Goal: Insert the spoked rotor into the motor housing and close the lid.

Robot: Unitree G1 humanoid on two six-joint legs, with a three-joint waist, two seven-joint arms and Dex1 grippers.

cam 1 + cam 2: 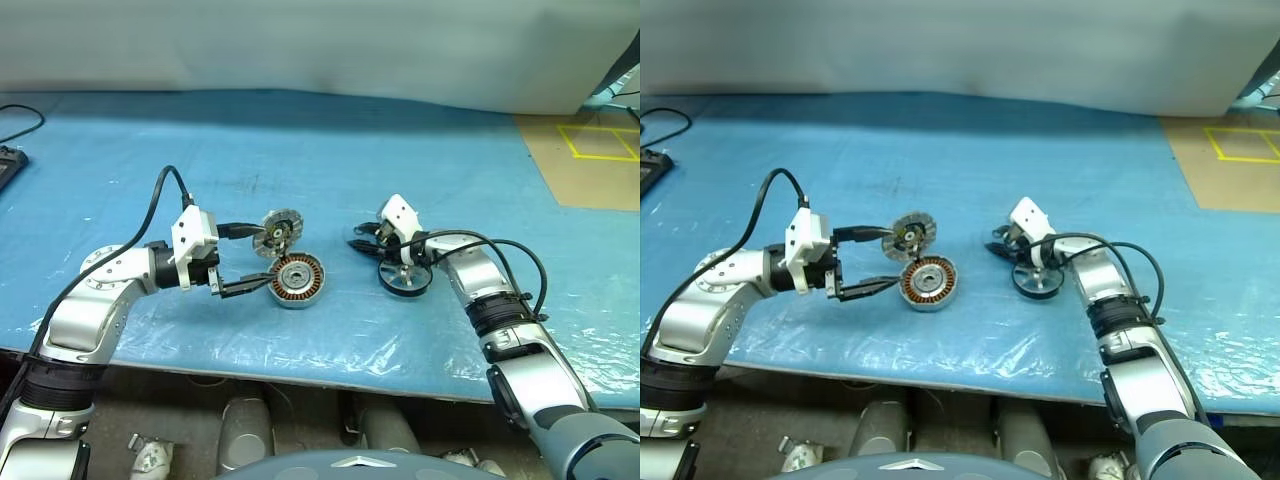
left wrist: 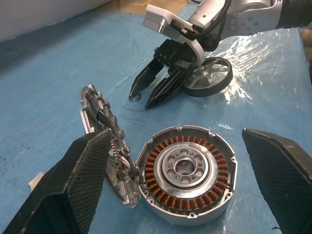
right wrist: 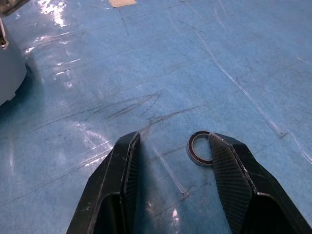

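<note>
Straddling motor housing (image 1: 297, 279) on desk (image 1: 320, 160): left claw (image 1: 243, 259) spread wide, released; lid (image 1: 280, 233) leaning against housing. Right claw (image 3: 171, 161) parted, empty, beside washer ring (image 3: 198, 148); spoked rotor (image 1: 404, 279) beneath right wrist.

No legible text, label or number on any part, perhaps through blur.

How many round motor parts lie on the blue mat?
4: motor housing centre, lid leaning against it, spoked rotor to its right, small ring near the right gripper.
</note>
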